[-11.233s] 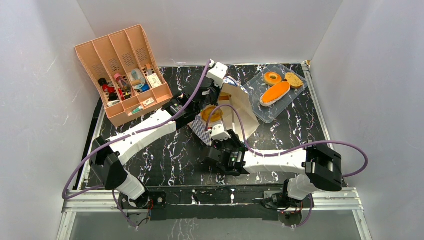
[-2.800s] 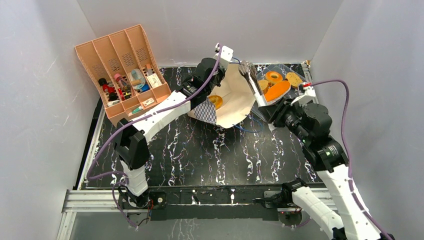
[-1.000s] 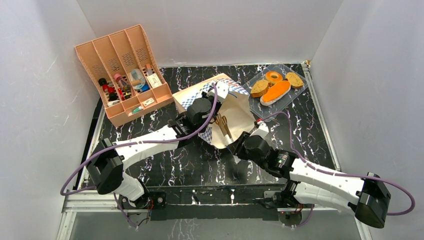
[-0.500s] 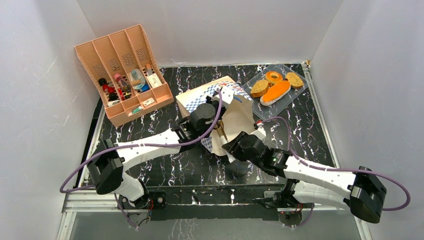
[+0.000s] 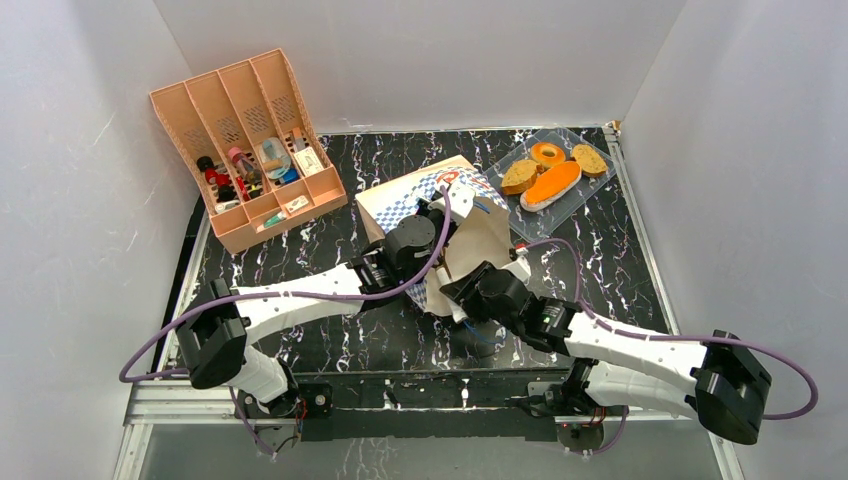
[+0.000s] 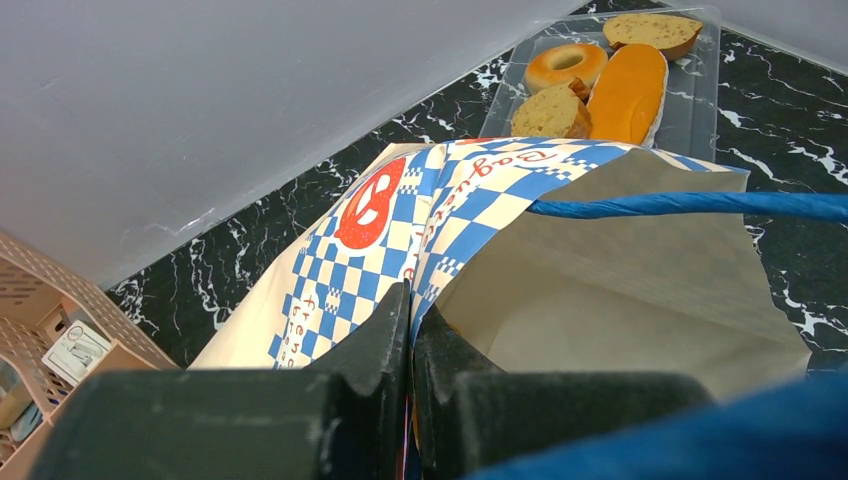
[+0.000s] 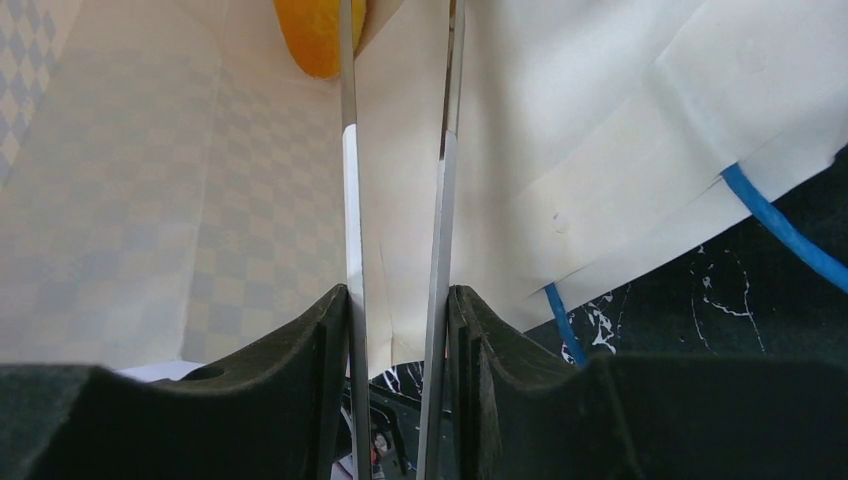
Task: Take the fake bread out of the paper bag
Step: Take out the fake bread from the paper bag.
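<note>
The left fingers (image 6: pixel 380 340) are clenched on the rim of the tan kraft paper bag (image 5: pixel 485 230) with a blue-and-white checkered band, mid-desk. The right fingers (image 7: pixel 300 370) grasp thin metal tongs (image 7: pixel 441 250) pointing into the bag toward a yellow-orange fake bread piece (image 7: pixel 315 35) at 12 o'clock. Four toy breads (image 5: pixel 552 185) lie in the clear plastic tray (image 5: pixel 528 222) at 2 o'clock from the bag.

A paper bag (image 5: pixel 480 230) lies at the centre of the black marbled table (image 5: pixel 620 260), the left arm (image 5: pixel 300 295) reaching it from 8 o'clock and the right arm (image 5: pixel 620 345) from 4, with four toy breads (image 5: pixel 552 186) on a clear tray (image 5: pixel 590 185) at 1 o'clock and an orange organiser (image 5: pixel 245 145) at 10.
</note>
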Robot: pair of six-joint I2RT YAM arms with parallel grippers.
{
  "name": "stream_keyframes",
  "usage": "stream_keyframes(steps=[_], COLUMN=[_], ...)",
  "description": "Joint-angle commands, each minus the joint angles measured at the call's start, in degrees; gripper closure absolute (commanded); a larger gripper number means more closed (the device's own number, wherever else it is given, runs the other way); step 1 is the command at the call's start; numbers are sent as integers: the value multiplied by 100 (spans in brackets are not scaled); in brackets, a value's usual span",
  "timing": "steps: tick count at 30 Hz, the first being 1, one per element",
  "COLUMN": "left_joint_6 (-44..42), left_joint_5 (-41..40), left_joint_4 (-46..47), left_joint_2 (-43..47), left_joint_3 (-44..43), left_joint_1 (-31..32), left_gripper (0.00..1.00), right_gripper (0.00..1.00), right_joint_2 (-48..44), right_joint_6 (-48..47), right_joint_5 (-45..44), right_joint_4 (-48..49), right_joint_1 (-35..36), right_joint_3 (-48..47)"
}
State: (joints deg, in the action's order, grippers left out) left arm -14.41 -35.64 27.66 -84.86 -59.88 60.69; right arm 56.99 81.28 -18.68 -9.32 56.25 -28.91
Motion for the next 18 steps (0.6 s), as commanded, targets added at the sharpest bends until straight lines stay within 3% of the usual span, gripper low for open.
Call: stream_keyframes(steps=[1,18], left_joint_6=[-30,-92], left_joint_5=[-105,-162], left_joint_4=[350,436], left_joint_2=[171,394], left_joint_3=[33,227], left_joint_1=[95,258], left_gripper=[100,100], right_gripper=[66,65], right_joint_2=[-55,105], right_joint_6=[442,927], right_joint_5=[-71,105], right_joint_4=[581,1720], right_joint_1=[23,-397], right_joint_3=[151,786])
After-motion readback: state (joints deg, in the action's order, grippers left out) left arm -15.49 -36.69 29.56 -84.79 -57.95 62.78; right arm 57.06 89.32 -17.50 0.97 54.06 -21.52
